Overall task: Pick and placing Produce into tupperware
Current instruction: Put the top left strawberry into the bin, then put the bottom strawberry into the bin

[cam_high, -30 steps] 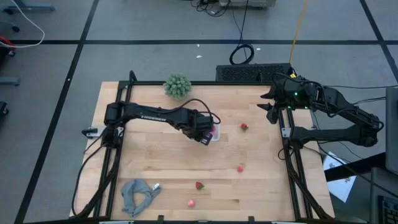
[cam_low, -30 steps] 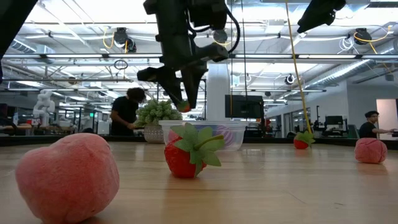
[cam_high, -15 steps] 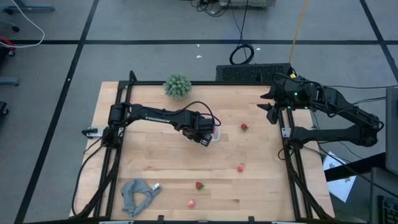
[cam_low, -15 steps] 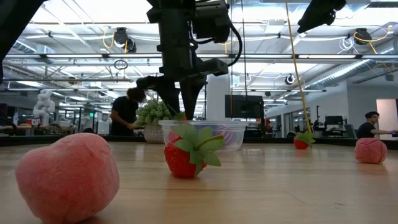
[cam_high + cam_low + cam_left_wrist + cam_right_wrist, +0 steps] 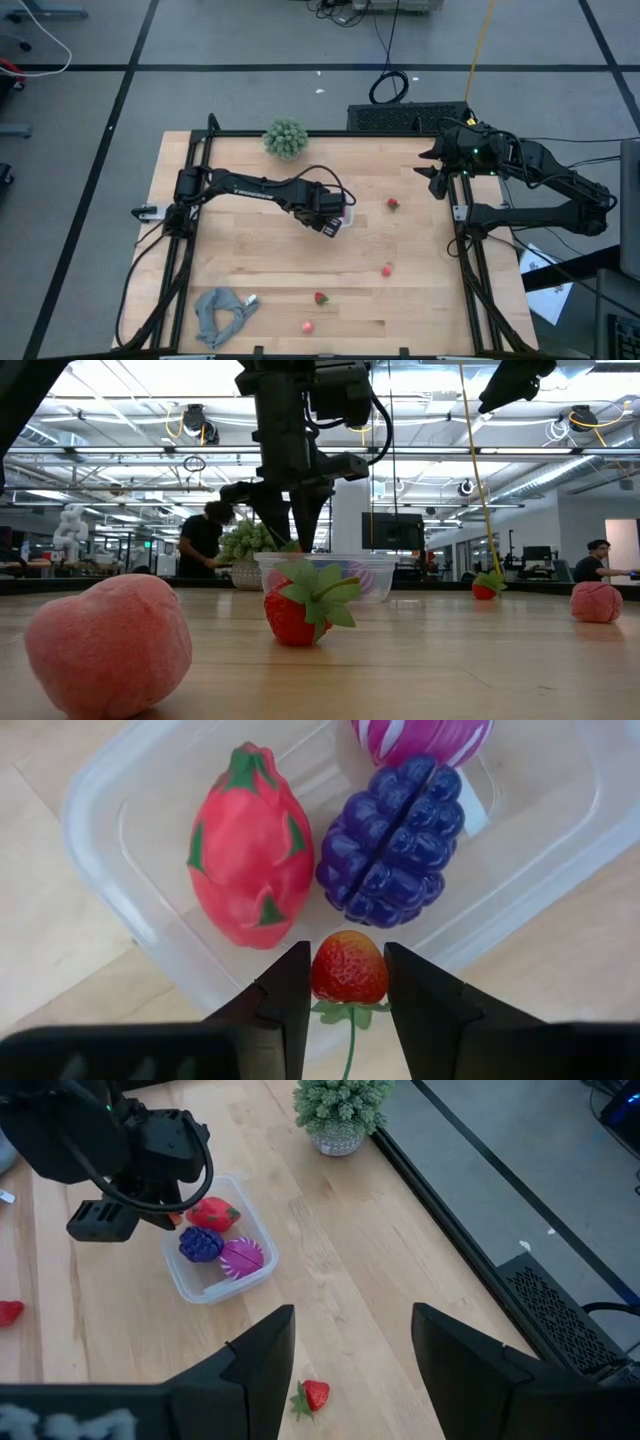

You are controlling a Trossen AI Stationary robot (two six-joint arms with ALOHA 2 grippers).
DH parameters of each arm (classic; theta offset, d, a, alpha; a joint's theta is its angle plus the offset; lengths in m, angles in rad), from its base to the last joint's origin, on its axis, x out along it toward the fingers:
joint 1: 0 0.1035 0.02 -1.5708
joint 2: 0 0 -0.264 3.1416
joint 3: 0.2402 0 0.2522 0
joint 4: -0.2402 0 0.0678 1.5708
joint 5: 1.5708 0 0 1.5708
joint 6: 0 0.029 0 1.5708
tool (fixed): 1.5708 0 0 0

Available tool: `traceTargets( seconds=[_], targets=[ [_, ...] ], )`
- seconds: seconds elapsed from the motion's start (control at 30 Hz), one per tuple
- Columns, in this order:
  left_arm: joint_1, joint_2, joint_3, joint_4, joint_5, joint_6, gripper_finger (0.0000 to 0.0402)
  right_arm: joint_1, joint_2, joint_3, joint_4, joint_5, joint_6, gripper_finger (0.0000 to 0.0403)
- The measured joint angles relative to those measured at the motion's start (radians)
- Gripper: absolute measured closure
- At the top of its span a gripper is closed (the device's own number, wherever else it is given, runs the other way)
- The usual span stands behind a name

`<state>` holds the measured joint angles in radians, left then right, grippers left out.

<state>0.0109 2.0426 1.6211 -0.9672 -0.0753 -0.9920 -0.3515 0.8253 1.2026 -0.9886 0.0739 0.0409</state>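
Over the tupperware (image 5: 110, 850), your left claw (image 5: 349, 982) is clamped on a strawberry (image 5: 349, 968), poised above the rim so it can drop beside the dragon fruit (image 5: 250, 848) and grapes (image 5: 390, 840). Your right claw (image 5: 350, 1355) waits apart at the worktop's (image 5: 250, 270) far edge.

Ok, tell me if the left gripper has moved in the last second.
Yes. In the low view the left gripper, shut on a strawberry, has dropped closer to the rim of the tupperware.
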Motion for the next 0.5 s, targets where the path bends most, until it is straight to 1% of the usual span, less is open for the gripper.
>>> traceTargets(
  seconds=[0.13, 0.2, 0.5],
  targets=[
    [0.002, 0.0, 0.0, 0.0, -0.003, 0.012, 0.028, 0.0, 0.0, 0.0, 0.0, 0.0, 0.0, 0.0209],
    [0.003, 0.0, 0.0, 0.0, -0.004, 0.023, 0.0272, 0.0, 0.0, 0.0, 0.0, 0.0, 0.0, 0.0209],
    [0.02, -0.001, 0.0, 0.0, -0.005, 0.026, 0.0212, 0.0, 0.0, 0.0, -0.002, 0.0, 0.0, 0.0209]
  ],
)
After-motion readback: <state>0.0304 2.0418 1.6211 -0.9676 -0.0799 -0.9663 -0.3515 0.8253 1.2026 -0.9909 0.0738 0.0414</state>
